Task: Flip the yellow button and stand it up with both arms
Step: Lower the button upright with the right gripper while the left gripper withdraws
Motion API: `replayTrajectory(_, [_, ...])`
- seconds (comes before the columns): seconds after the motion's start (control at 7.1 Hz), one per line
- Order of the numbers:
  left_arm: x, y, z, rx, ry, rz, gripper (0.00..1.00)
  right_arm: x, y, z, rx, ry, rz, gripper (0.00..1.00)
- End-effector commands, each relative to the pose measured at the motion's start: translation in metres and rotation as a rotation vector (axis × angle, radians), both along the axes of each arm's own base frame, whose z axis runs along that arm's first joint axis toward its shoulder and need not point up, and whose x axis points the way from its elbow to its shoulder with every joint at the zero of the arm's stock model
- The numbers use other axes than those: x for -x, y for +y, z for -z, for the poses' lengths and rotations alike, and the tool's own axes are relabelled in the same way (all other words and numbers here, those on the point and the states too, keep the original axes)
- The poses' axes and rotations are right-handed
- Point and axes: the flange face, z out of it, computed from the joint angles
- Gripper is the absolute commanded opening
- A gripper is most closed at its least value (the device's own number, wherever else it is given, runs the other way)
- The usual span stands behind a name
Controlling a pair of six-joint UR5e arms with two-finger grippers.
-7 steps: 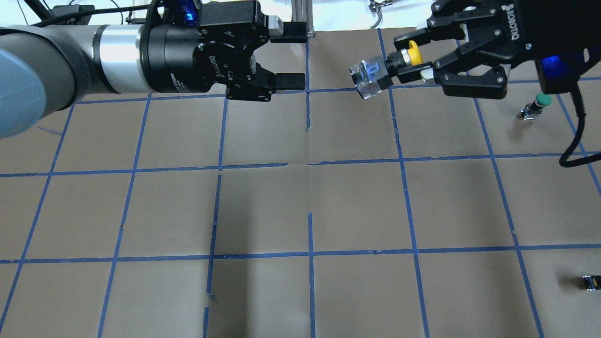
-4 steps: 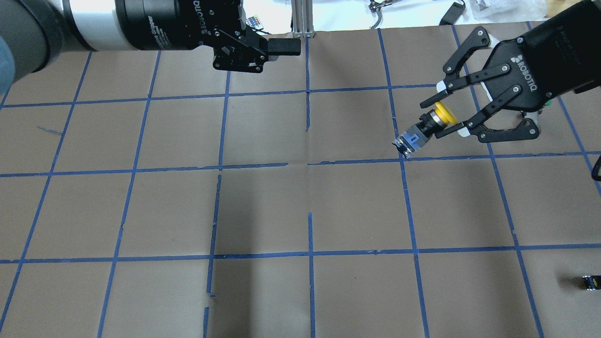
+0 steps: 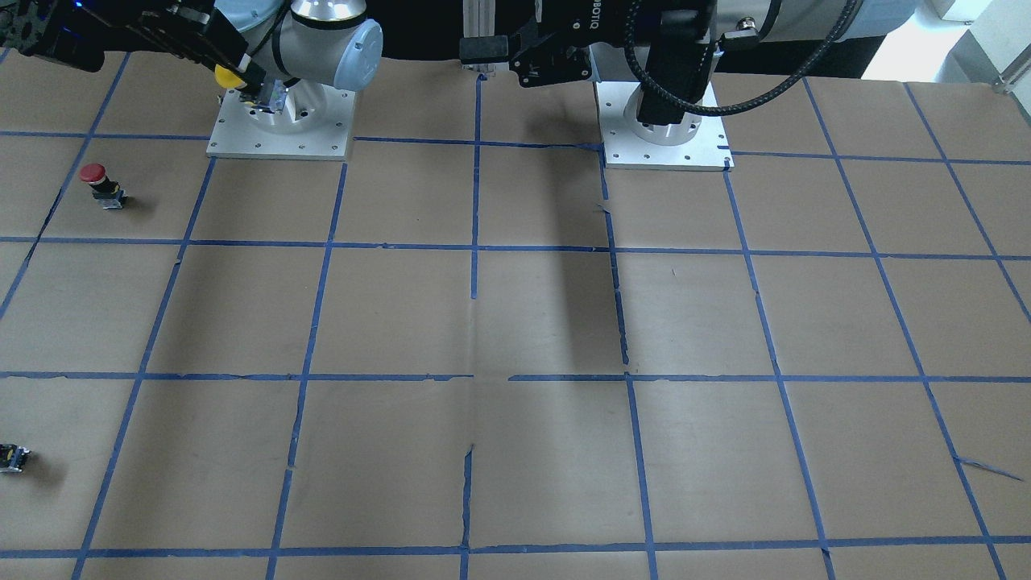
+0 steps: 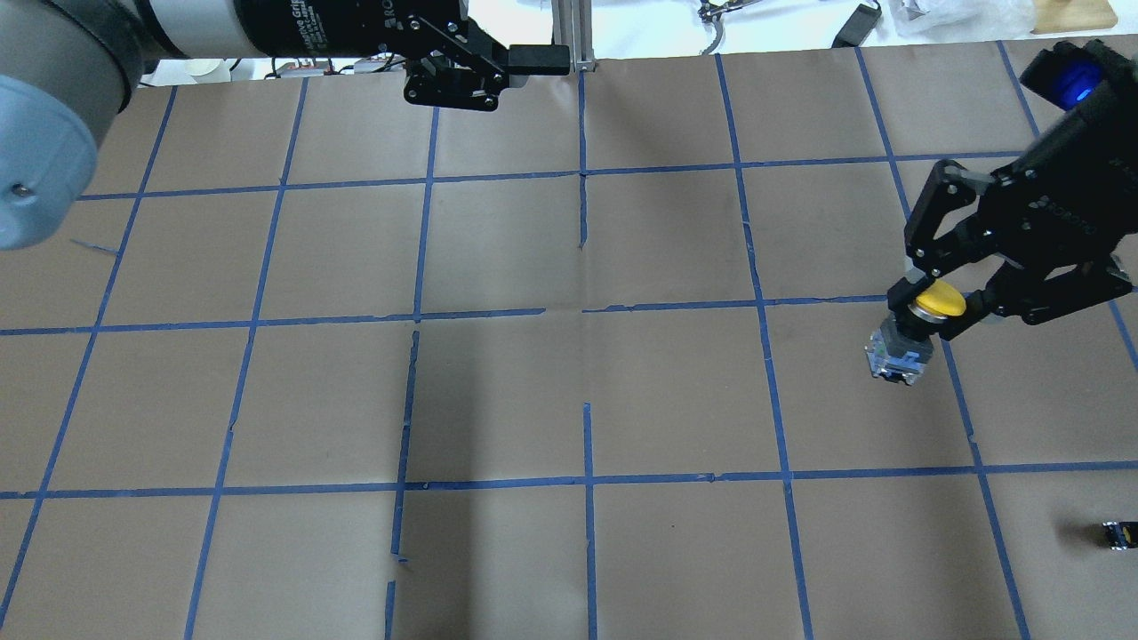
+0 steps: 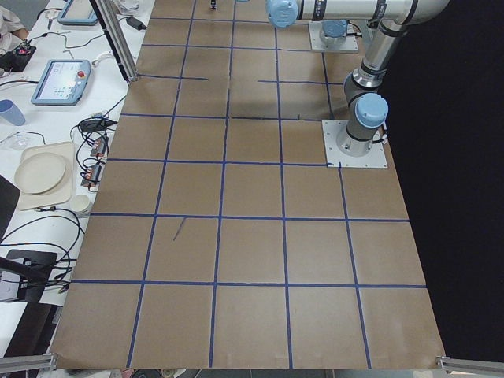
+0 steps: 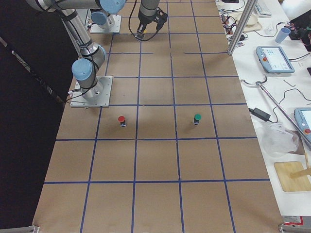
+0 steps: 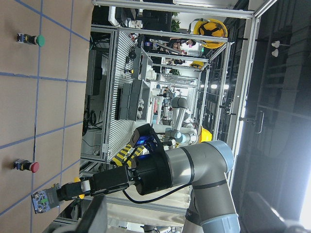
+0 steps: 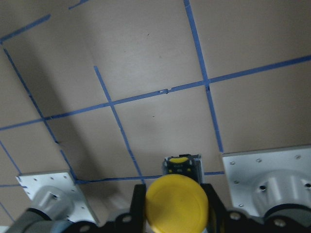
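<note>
My right gripper (image 4: 929,313) is shut on the yellow button (image 4: 940,300), gripping just under its cap. It holds the button above the table's right side, with the cap toward the gripper and the grey-and-blue body (image 4: 898,354) pointing down. The button also shows in the front-facing view (image 3: 230,78), in the right wrist view (image 8: 177,204) and in the left wrist view (image 7: 44,201). My left gripper (image 4: 538,55) is over the far edge near the middle, well apart from the button. It looks open and empty, with one finger cut off by the frame.
A red-capped button (image 3: 95,181) and a green-capped button (image 6: 197,118) stand on the robot's right half. The red-capped button's body shows at the right edge of the top view. Two white base plates (image 3: 664,137) sit at the robot's side. A metal post (image 4: 569,27) stands beside the left gripper.
My right gripper has carried the yellow button right and toward the robot, lowering it and turning its body downward. My left gripper has drawn back to the far edge.
</note>
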Motion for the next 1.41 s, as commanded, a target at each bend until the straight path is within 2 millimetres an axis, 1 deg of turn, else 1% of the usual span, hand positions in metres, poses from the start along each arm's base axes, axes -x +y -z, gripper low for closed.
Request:
replayTrajectory(0.0, [-0.002, 0.002, 0.004, 0.041, -0.039, -0.002, 0.98, 0.021, -0.008, 0.017, 0.127, 0.075, -0.413, 0.12])
replayTrajectory(0.14, [-0.007, 0.001, 0.007, 0.063, -0.201, -0.007, 0.98, 0.028, -0.013, 0.038, 0.182, 0.080, -0.592, 0.12])
replayTrajectory(0.28, [-0.010, 0.007, 0.014, 0.073, -0.358, -0.004, 0.98, 0.042, -0.019, 0.052, 0.242, 0.096, -0.694, 0.12])
replayTrajectory(0.42, [-0.014, 0.010, 0.014, 0.091, -0.470, -0.004, 0.98, 0.058, -0.021, 0.065, 0.289, 0.082, -0.805, 0.12])
replayTrajectory(0.56, [-0.020, 0.008, 0.016, 0.116, -0.651, -0.004, 0.98, 0.081, -0.022, 0.077, 0.336, 0.082, -0.893, 0.12])
replayTrajectory(0.7, [-0.025, 0.009, 0.013, 0.133, -0.825, -0.004, 0.99, 0.111, -0.019, 0.096, 0.367, 0.075, -0.963, 0.12])
replayTrajectory(0.85, [-0.029, 0.009, 0.022, 0.133, -0.973, 0.012, 0.99, 0.137, -0.013, 0.112, 0.387, 0.065, -1.008, 0.12])
replayTrajectory(0.99, [-0.030, 0.011, 0.032, 0.141, -1.142, 0.037, 0.98, 0.156, -0.010, 0.117, 0.411, 0.074, -1.056, 0.12])
replayTrajectory(1.13, [-0.027, 0.013, 0.041, 0.155, -1.288, 0.069, 0.98, 0.179, -0.014, 0.135, 0.407, 0.029, -1.075, 0.12])
replayTrajectory(1.27, [-0.034, 0.013, 0.046, 0.223, -1.449, 0.146, 0.98, 0.210, -0.020, 0.159, 0.415, -0.011, -1.116, 0.12])
